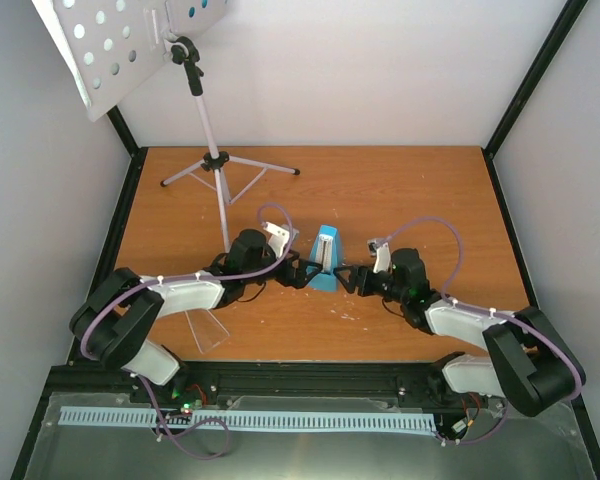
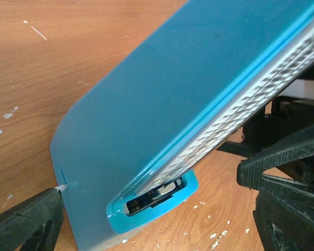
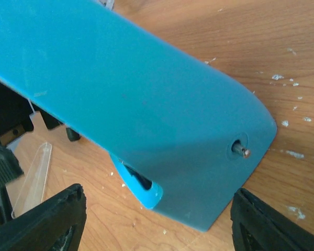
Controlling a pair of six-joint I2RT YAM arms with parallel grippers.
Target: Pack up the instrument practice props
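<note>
The light-blue metronome [image 1: 326, 258] stands upright near the middle of the table [image 1: 410, 200], its clear cover [image 1: 206, 331] lying toward the near-left edge. Two hands flank it, the left hand [image 1: 298, 270] and right hand [image 1: 352, 280], both spread wide and gripping nothing. The music stand [image 1: 216, 160] occupies the far-left corner.

Wooden table boxed in by pale walls, under soft, even light.
The orange-brown tabletop [image 1: 400, 190] carries scattered white flecks [image 1: 360, 318] towards its front. The plain back wall [image 1: 380, 70], left wall [image 1: 30, 200] and right wall [image 1: 580, 200] close it in, and a black frame post [image 1: 533, 75] slants up the right corner. Along the near edge runs a black rail [image 1: 310, 378], then a light-blue slotted strip [image 1: 280, 420] on a dull grey metal sheet [image 1: 310, 458].
</note>
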